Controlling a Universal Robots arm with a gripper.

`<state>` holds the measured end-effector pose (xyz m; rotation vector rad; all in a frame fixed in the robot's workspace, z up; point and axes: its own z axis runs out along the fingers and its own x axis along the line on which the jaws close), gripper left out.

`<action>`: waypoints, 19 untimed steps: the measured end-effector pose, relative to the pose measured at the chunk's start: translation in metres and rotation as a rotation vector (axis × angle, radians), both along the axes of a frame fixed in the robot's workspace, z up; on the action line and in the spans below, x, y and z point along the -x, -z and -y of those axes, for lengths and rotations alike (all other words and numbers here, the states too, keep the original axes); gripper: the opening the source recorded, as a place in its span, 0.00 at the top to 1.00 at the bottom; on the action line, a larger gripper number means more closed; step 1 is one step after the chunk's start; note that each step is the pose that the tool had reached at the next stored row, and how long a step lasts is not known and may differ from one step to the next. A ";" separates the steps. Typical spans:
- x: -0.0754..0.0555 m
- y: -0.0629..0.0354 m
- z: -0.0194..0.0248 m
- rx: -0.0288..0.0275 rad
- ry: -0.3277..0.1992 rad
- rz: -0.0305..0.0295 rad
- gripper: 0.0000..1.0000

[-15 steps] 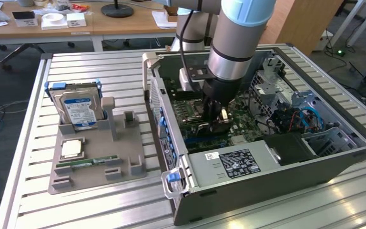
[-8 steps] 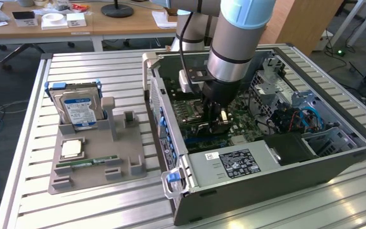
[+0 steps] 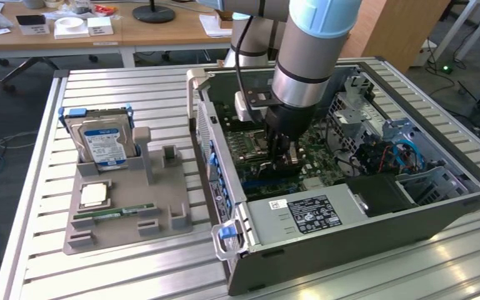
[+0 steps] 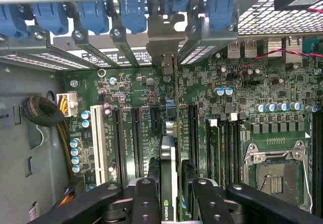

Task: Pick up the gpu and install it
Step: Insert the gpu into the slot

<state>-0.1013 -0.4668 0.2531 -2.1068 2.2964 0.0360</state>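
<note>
End effector (image 3: pixel 284 164) is down inside the open pc case (image 3: pixel 440 206), low over the motherboard (image 4: pixel 126 93), arm coming in from above. It straddles the gpu (image 4: pixel 168 183), w/ the card running straight through its middle. Can't tell whether it clamps the card or stands slack around it.

Gpu stands edge-on betw. the long black slots. It reaches away from the end effector to a gray bracket plate (image 4: pixel 164 40) at the case's rear wall, w/ blue latches (image 4: pixel 93 14) on both sides of that plate. Can't tell if the card is fully seated in its slot.

A white slot (image 4: pixel 98 138) lies on one side of the end effector, w/ a sleeved cable bundle (image 4: pixel 43 110) further out the same way. The bare cpu socket (image 4: pixel 275 176) lies on the opposite side.

Outside the case, well apart from the end effector toward the exterior view's left, a gray fixture (image 3: pixel 169 187) sits on the slatted metal surface (image 3: pixel 123 87). It carries an upright hard drive (image 3: pixel 102 147) (blue-white label), a square cpu chip (image 3: pixel 94 195) and a narrow green ram stick (image 3: pixel 110 214). The psu (image 3: pixel 307 215) w/ its black label sits in the case corner, on the near side of the end effector in the exterior view.
</note>
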 end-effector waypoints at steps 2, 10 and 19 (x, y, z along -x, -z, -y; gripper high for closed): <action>0.000 0.0000 0.0000 0.0000 0.000 -0.0001 0.68; 0.000 0.0000 0.0000 0.0000 0.000 -0.0001 0.73; 0.000 0.0000 0.0000 0.0001 -0.008 0.0000 0.73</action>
